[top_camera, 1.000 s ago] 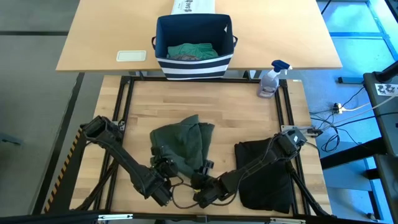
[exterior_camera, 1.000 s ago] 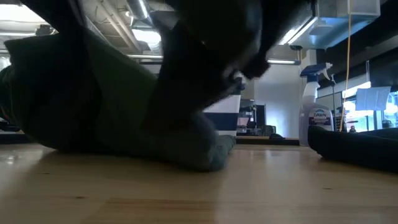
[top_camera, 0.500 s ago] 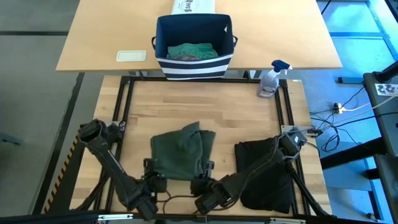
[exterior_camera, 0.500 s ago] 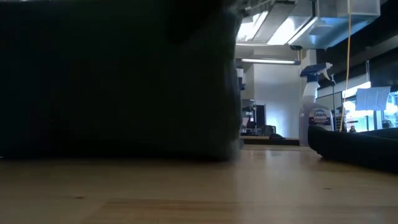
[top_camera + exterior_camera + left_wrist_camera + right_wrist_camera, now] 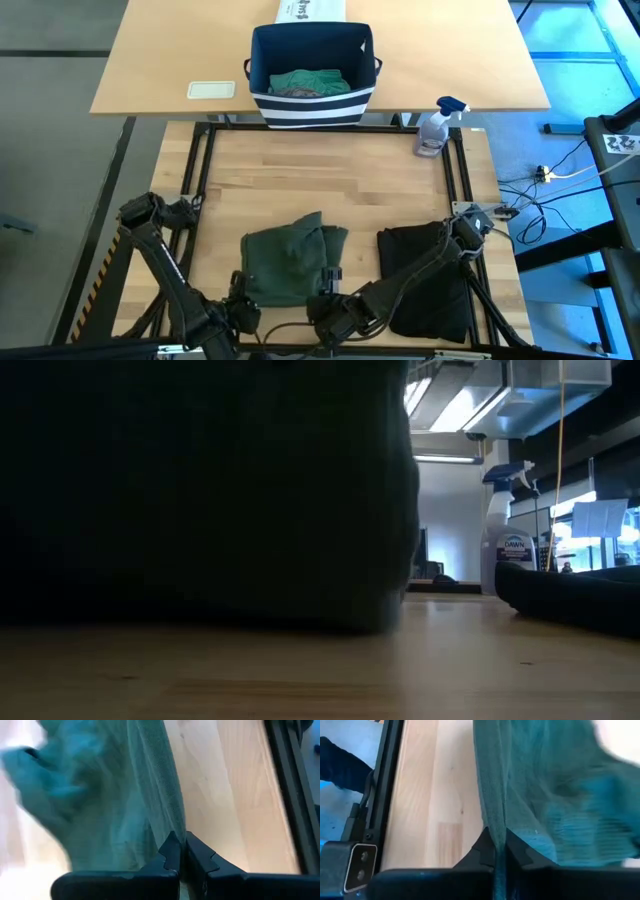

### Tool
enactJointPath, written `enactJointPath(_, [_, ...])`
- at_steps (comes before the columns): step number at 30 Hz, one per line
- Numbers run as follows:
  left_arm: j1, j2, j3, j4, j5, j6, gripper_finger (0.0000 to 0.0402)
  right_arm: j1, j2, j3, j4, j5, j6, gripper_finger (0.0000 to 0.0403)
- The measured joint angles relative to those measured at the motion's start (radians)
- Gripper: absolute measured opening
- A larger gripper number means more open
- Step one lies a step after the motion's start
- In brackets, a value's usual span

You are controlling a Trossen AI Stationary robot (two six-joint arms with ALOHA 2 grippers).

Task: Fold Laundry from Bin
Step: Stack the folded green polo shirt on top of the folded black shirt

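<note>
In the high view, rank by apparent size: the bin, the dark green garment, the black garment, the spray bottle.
1. bin
2-3. dark green garment and black garment: too alike to rank; the arms cover part of each.
4. spray bottle
The bin stands taller, nearer the camera, so its lead is unsure.

In the left wrist view we see the left gripper (image 5: 182, 851) at the bottom centre of the frame, its two dark fingers (image 5: 171, 854) pressed together on an edge of the dark green garment (image 5: 107, 795). The cloth fills the left and middle of the frame and is blurred at the upper left. To the right lies the light wooden table (image 5: 227, 790). A dark frame bar (image 5: 290, 785) runs down the right edge.
</note>
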Motion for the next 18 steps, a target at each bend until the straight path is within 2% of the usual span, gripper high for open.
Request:
enactJointPath(5, [-0.008,-0.094,-0.002,-0.008,-0.135,-0.005,0.0000,0.002,-0.045,0.000,-0.020,0.042,-0.022,0.0002])
enactJointPath(11, [-0.051,-0.204,-0.021,0.016,-0.344,-0.043,0.0000,0.016,-0.081,-0.002,-0.014,0.145,-0.075,0.0001])
enactJointPath(14, [-0.057,-0.250,-0.108,0.146,-0.328,-0.042,0.0000,0.015,-0.083,-0.027,0.017,0.144,-0.075,0.0001])
enactJointPath(18, [-0.061,-0.269,-0.270,0.387,-0.253,-0.039,0.0000,0.016,-0.083,-0.109,0.143,0.077,-0.079,0.0001])
